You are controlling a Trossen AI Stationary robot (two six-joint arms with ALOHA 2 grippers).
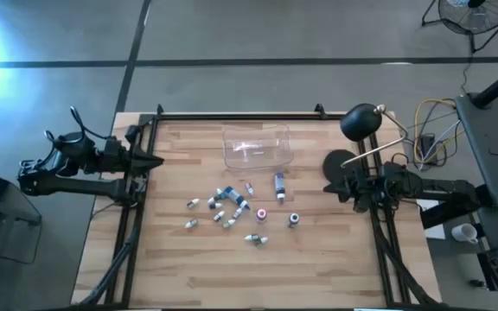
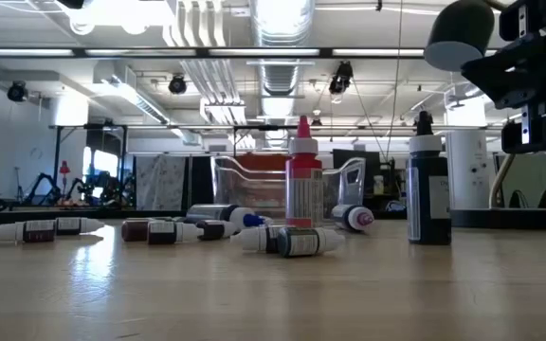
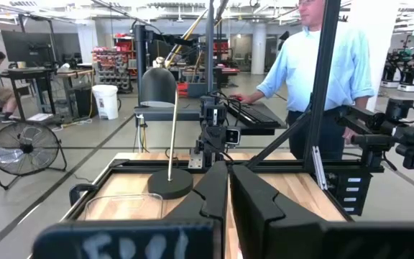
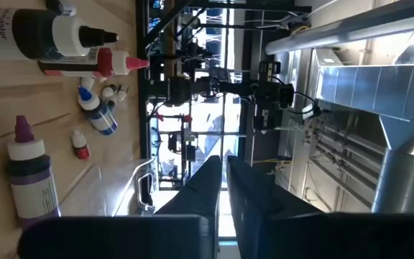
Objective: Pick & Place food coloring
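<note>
No pick has begun: the food coloring bottles (image 1: 236, 207) lie scattered at centre frame on the desk (image 1: 188, 268) below the clear tub (image 1: 258, 145), while left gripper (image 1: 156, 161) and right gripper (image 1: 328, 186) wait at the edges, fingers together, needing to open and descend.

Both arms are dark, near-black machines built of blocky jointed segments. In the high view the left arm (image 1: 76, 168) carries loose black cables looping off its upper links, and the right arm (image 1: 396, 184) has the same boxy housings with short cable runs.

Seen from its wrist, the left end effector (image 3: 228, 193) has two matte black wedge-shaped fingers with flat inner faces, tapering to narrow tips. A black crossbar below them bears smeared pale handwritten lettering, unreadable.

The right end effector (image 4: 220, 188) shows the same pair of tapered black fingers above a plain dark bar.
</note>
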